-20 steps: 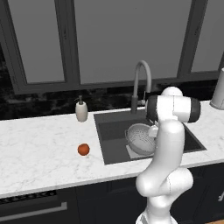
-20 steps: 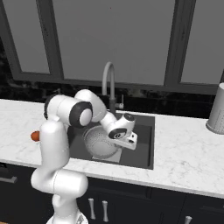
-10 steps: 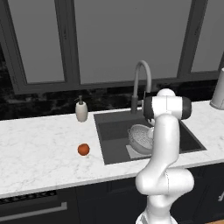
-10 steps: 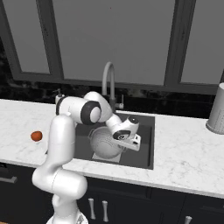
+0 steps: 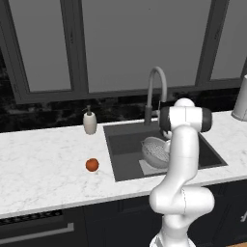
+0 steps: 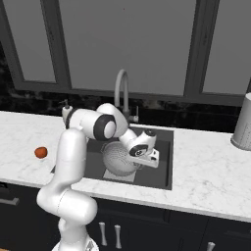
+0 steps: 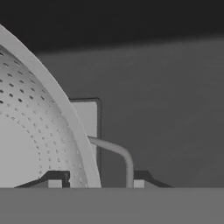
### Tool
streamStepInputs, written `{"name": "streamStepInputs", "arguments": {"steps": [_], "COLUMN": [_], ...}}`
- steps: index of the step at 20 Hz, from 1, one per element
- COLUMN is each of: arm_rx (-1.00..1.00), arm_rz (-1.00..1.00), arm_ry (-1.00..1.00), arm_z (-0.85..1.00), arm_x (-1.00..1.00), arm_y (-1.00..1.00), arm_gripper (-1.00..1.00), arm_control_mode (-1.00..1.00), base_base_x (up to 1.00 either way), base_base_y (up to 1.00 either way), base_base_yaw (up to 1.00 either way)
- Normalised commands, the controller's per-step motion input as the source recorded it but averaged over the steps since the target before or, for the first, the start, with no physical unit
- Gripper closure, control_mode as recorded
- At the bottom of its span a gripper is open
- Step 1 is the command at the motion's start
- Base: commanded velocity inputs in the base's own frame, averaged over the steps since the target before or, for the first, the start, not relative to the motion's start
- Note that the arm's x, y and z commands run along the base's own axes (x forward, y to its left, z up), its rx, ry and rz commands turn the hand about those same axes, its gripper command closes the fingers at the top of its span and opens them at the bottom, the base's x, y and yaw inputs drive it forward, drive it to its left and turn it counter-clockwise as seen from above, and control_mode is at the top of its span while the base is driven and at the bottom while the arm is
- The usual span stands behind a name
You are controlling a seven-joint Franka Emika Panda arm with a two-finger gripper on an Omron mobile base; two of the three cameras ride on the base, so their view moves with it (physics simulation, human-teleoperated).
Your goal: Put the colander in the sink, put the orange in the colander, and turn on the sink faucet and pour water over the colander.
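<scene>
left base view: you have the large rectangular dark grey recessed sink [image 5: 126, 144] right of centre, set in the white marbled counter [image 5: 43, 169].
colander: round silver-grey perforated metal colander [image 5: 155, 149] sits inside the sink near its middle, tilted on its side, partly behind the white arm.
orange: small round orange-red fruit [image 5: 92, 165] on the counter at 9 o'clock of the sink, well apart from the colander.
faucet: tall grey gooseneck sink faucet [image 5: 155, 91] at 12 o'clock of the sink, spout arched over the basin.
soap: small cream soap pump bottle [image 5: 89, 121] at 10 o'clock of the sink, by the dark backsplash.
right base view: you see the same sink [image 6: 164, 159] at centre, with the gripper [image 6: 153, 162] low in the basin at 3 o'clock of the colander [image 6: 117, 158].
orange here: the orange [image 6: 41, 152] lies at 9 o'clock on the counter [image 6: 211, 171], left of the arm.
canister: grey perforated cylinder [image 6: 242, 123] stands at 3 o'clock on the counter.
faucet here: the faucet [image 6: 122, 93] rises at 12 o'clock behind the arm.
hand view: the colander's rolled rim and perforated wall [image 7: 39, 127] lie at 9 o'clock, one thin side handle looping out at 6 o'clock.
claw: the two dark tips stand a little apart, one each side of the rim; you can't tell whether they touch it.
floor: lighter grey square patch [image 7: 87, 118] on the sink floor sits just beside the rim.
</scene>
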Motion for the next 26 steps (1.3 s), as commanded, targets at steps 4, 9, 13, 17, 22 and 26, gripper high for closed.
{"name": "streamStepInputs", "arguments": {"steps": [4, 9, 13, 17, 22, 26], "arm_rx": [-0.12, -0.15, -0.16, -0.11, -0.01, 0.0], "arm_rz": [0.05, 0.07, 0.1, 0.14, 0.19, 0.2], "arm_ry": [0.0, 0.0, -0.03, -0.05, -0.03, 0.0], "arm_z": [0.0, 0.0, 0.0, 0.03, 0.02, 0.03], "arm_x": [-0.29, -0.39, -0.4, -0.22, -0.01, 0.0], "arm_y": [0.0, -0.22, -0.36, -0.17, -0.01, 0.0], "arm_gripper": [1.0, 1.0, 1.0, 1.0, 1.0, 1.0], "arm_control_mode": [-1.0, -1.0, -1.0, -1.0, -1.0, -1.0], "base_base_x": [0.0, 0.0, 0.0, 0.0, 0.0, 0.0], "base_base_y": [0.0, 0.0, 0.0, 0.0, 0.0, 0.0], "base_base_yaw": [0.0, 0.0, 0.0, 0.0, 0.0, 0.0]}}
